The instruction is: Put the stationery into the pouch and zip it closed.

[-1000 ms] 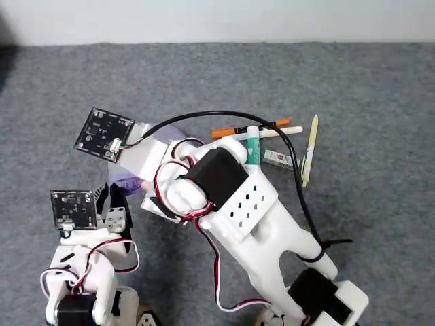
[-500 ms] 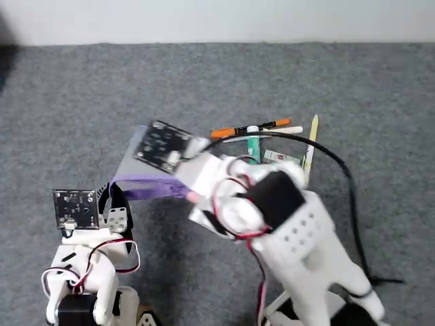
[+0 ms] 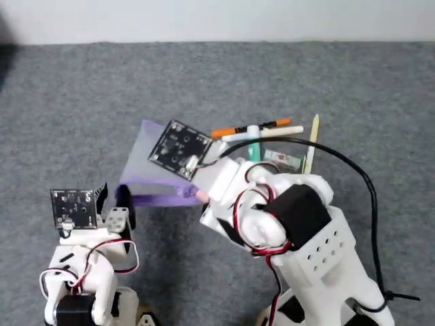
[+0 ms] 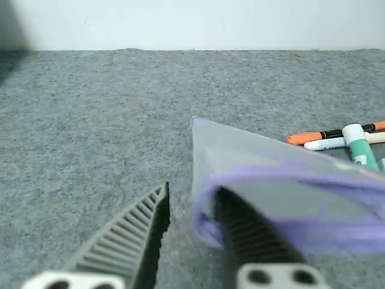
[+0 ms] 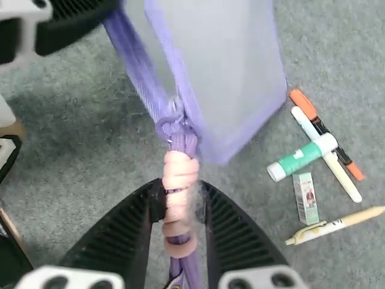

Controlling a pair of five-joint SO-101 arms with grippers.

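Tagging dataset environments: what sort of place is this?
Probably a lab tabletop test bench: two white plastic robot arms on a grey felt-like mat, plain white wall behind, loose pens beside a translucent purple pouch.

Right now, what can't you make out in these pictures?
Inside the pouch: its cloudy wall hides the contents in the right wrist view, and blur does in the left wrist view.
The glue stick and small box: partly under the right arm, high view.
Whether the left pincer touches the pouch: blurred, left wrist view.
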